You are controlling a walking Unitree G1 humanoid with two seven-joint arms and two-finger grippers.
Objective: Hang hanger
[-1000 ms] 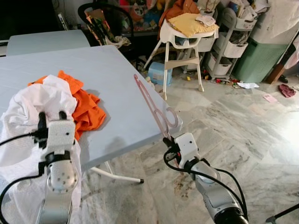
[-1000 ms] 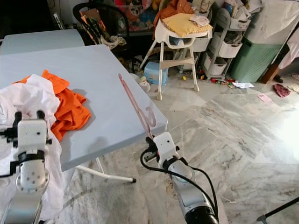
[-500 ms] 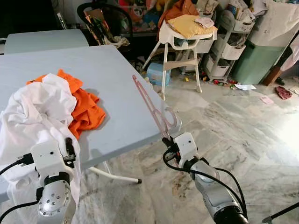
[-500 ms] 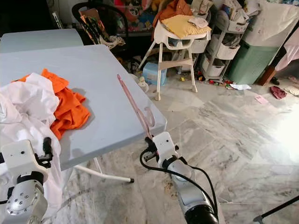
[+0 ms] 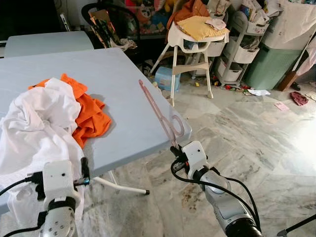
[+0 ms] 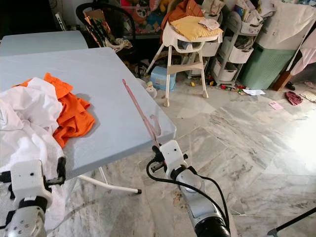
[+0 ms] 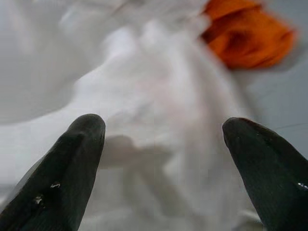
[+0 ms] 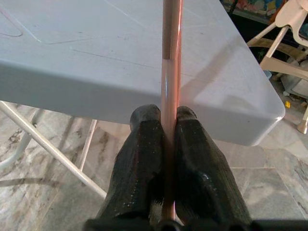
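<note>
A pink hanger sticks up at a slant over the near right corner of the grey-blue table. My right gripper is shut on its lower end just off the table's edge; in the right wrist view both fingers pinch the thin pink bar. My left gripper is low at the table's near edge, open. Its fingers stand wide apart in front of a crumpled white garment. An orange garment lies partly under the white one.
A white high chair with a yellow cushion stands beyond the table. A shelf cart and a green bin are at the back right, a blue box on the marble floor. A second table stands behind.
My left arm has dropped and drawn back from over the white garment to the table's near edge. The right gripper holds the hanger almost where it was.
</note>
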